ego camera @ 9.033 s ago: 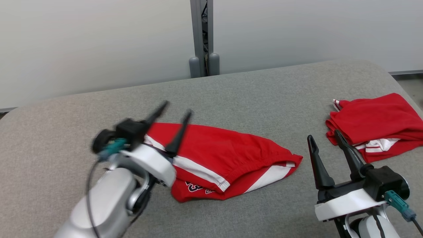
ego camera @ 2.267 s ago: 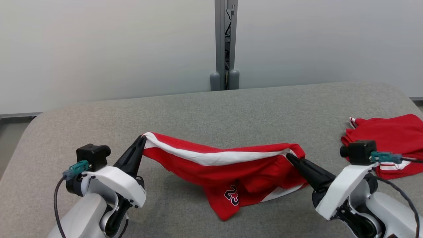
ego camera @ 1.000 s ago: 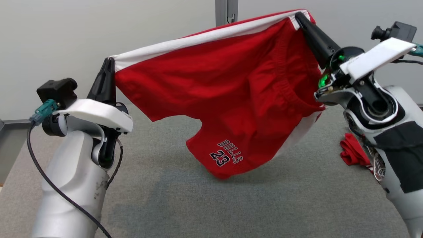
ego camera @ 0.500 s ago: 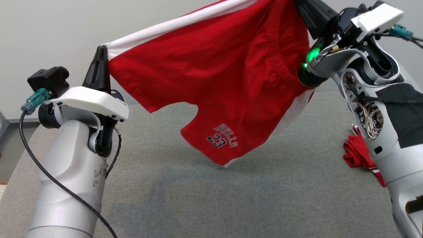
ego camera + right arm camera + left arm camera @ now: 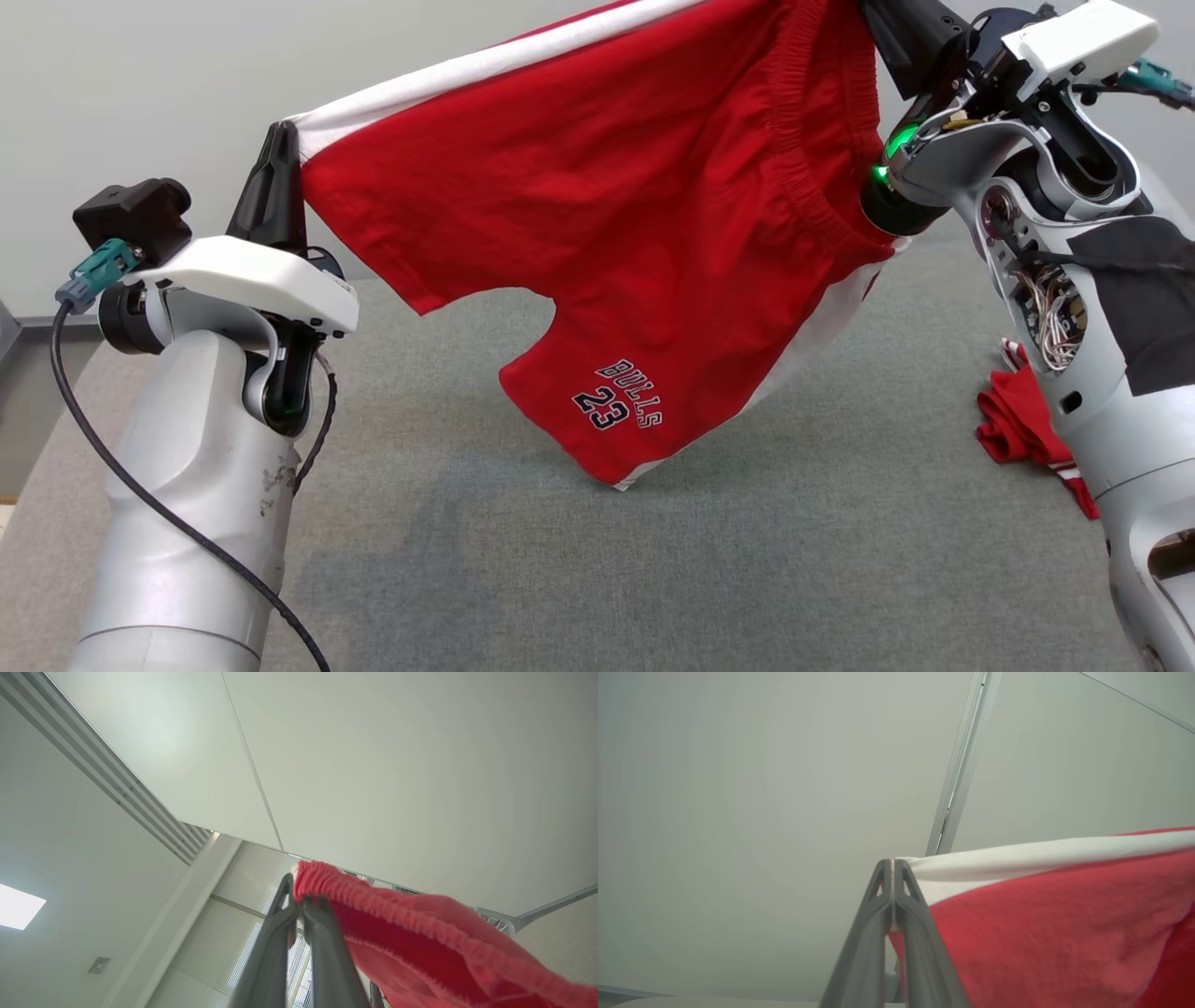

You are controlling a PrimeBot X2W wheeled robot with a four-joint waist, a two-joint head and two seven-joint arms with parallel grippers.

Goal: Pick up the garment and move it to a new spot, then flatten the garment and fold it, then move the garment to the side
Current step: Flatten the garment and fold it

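**Left pincer [image 5: 893,865] and right pincer [image 5: 298,891] nipping the raised garment [image 5: 607,187]: hazards found**

Item 1, counter [image 5: 747,560]. This grey cloth-covered surface lies beneath the load. If I lower unevenly, the hanging leg lands first and bunches under the rest. Flattening would then start from a crumple.

Item 2, garment. The red shorts hang in the air between my two arms, stretched along the white side stripe [image 5: 467,70]. My right end is held higher than my left, so the cloth slopes and the printed leg [image 5: 618,408] droops lowest. Its hem looks close to the counter, though I cannot tell the clearance. Carrying it sideways at this height could drag that hem.

Item 3, second red garment [image 5: 1018,429]. It lies on the counter at my right, partly hidden behind my right arm. A set-down too far right would overlap the two pieces.

Item 4, elastic waistband [image 5: 803,140]. It is gathered and thick near the right grip. Spreading my arms further would load both corners, and the thinner hold would give first.

Item 5, left pincer. It is pressed together on the stripe's corner, with only a sliver of cloth caught at the very tips. I judge this the likeliest slip point.

Item 6, right pincer. Its fingers are closed on the waistband edge, and most of the band bulges beside them, not between them. A jerk could free it, leaving the piece dangling from one corner.
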